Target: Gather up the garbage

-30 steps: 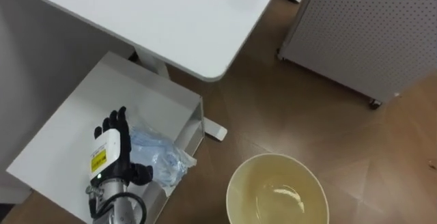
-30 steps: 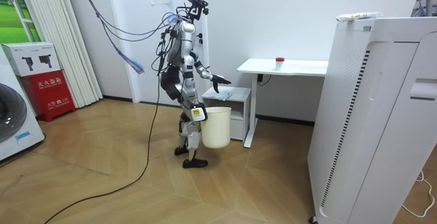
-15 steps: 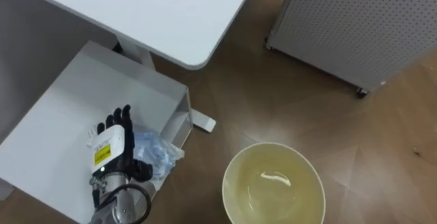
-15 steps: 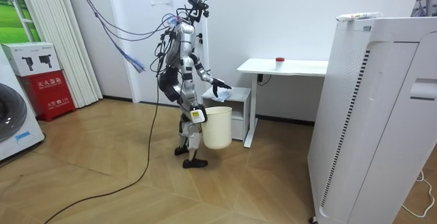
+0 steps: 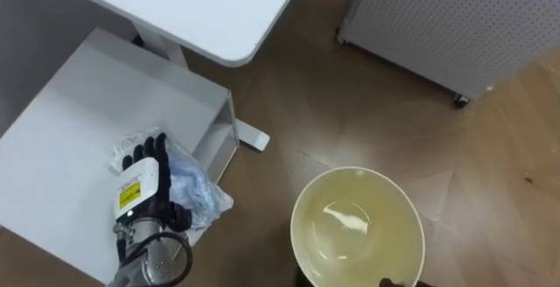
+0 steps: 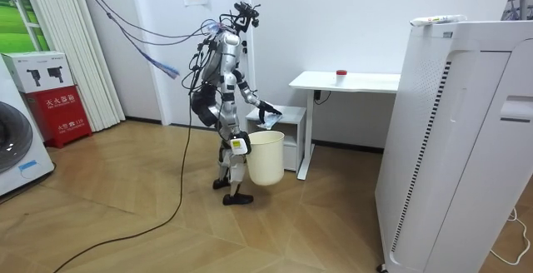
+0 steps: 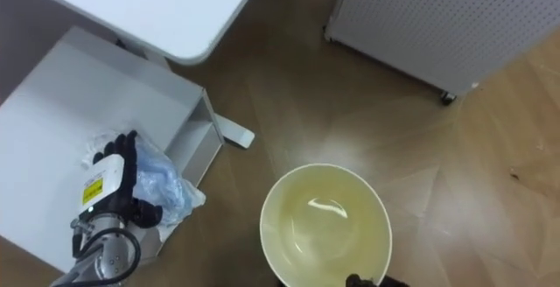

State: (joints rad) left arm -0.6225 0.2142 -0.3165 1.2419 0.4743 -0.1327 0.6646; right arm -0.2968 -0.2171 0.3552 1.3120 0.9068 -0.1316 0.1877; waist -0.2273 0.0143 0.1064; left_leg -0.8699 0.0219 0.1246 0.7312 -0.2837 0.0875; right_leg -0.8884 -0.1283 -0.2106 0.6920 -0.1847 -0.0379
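- Risk: the crumpled plastic bag [image 5: 197, 191] could be nudged off the near right edge of the low white cabinet [image 5: 79, 112] and dropped on the floor, short of the waste bin [image 5: 308, 201]. The bin is held well to the right by the right hand [image 6: 236, 146], clamped on its near rim.
- The bag is pictured under and just right of the left hand [image 5: 140, 195], which is laid over it — it is not gripped yet.

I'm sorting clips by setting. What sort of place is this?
Likely an office or lab room staged for housework: a white desk, a washing machine at the room view's left, and a wheeled perforated partition.
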